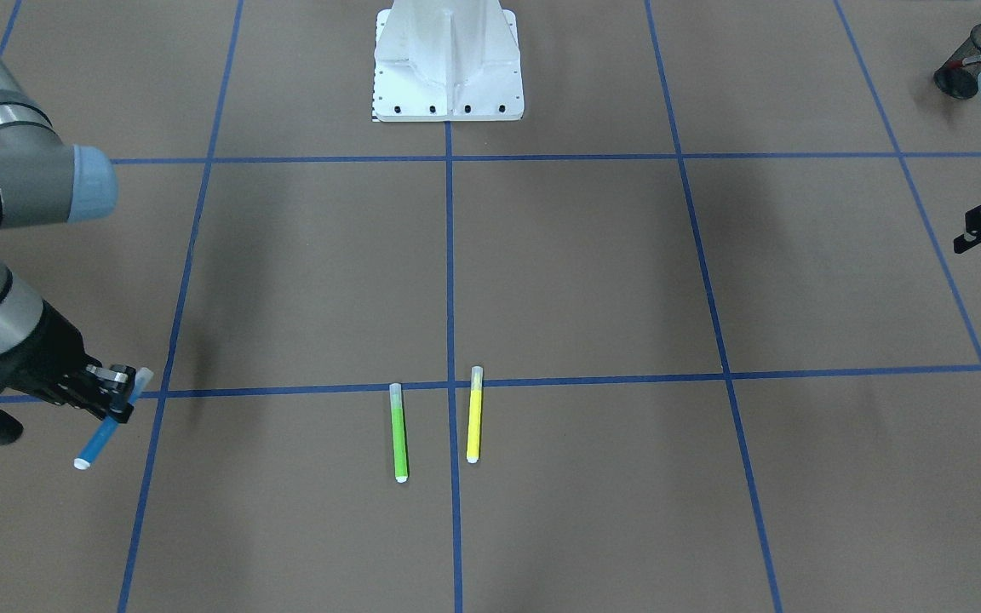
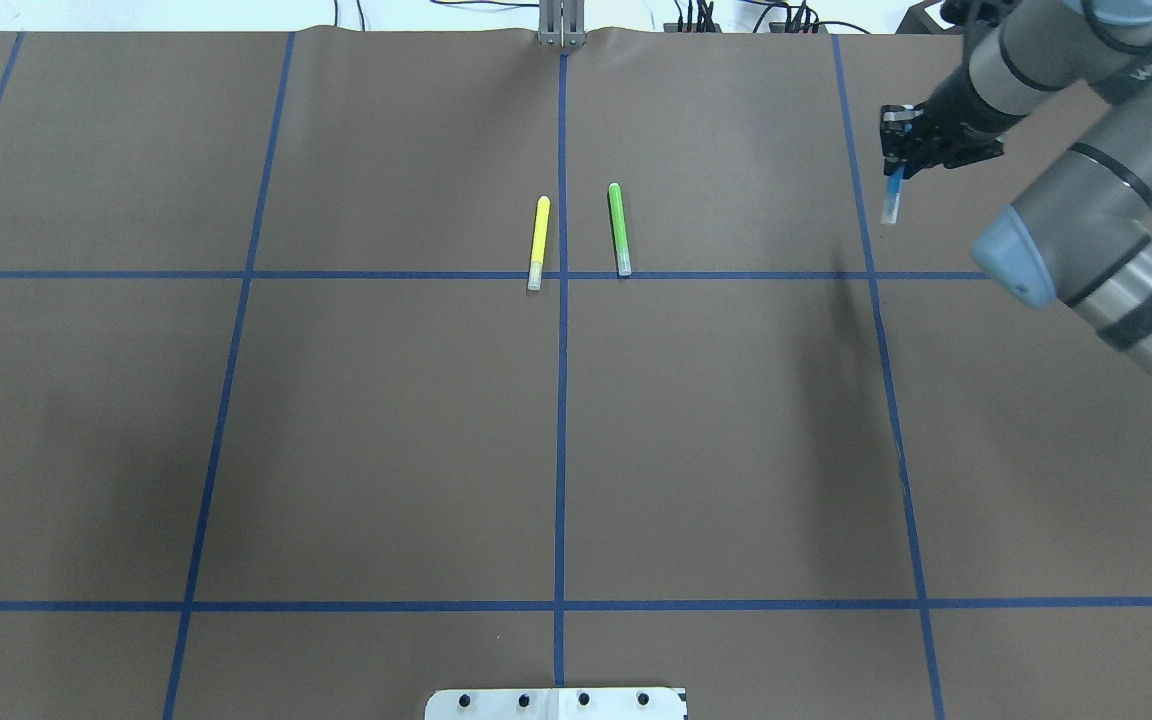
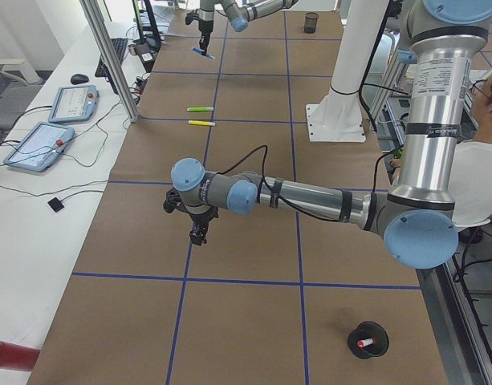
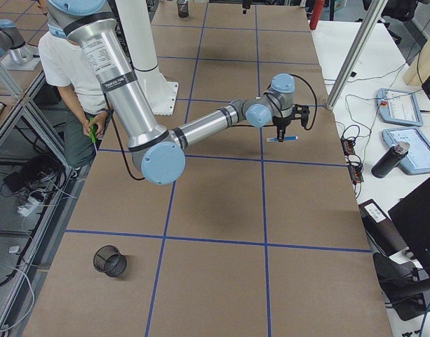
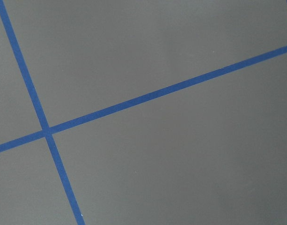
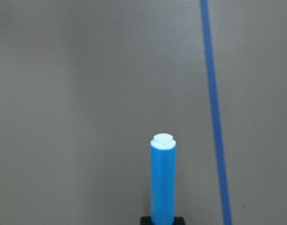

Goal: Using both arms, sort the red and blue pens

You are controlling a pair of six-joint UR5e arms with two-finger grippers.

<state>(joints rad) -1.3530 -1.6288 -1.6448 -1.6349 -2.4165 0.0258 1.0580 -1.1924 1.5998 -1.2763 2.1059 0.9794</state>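
Note:
The blue pen [image 1: 103,434] hangs tilted above the table, with my right gripper [image 1: 120,393] shut on its upper part near the clear cap. The overhead view shows this gripper [image 2: 901,140] and the blue pen [image 2: 893,195] at the far right, just right of a blue tape line. The pen's blue barrel [image 6: 163,183] with its white end shows in the lower middle of the right wrist view. A red-and-white pen [image 3: 364,343] stands in a black cup [image 3: 367,338] at the table's left end. My left gripper [image 3: 199,234] hovers low over bare table; it is open.
A green pen [image 1: 399,432] and a yellow pen [image 1: 474,415] lie side by side near the table's middle line. The white pedestal [image 1: 448,60] stands at the robot's side. A black mesh cup [image 4: 109,260] sits at the right end. A person [image 4: 74,77] sits behind the robot.

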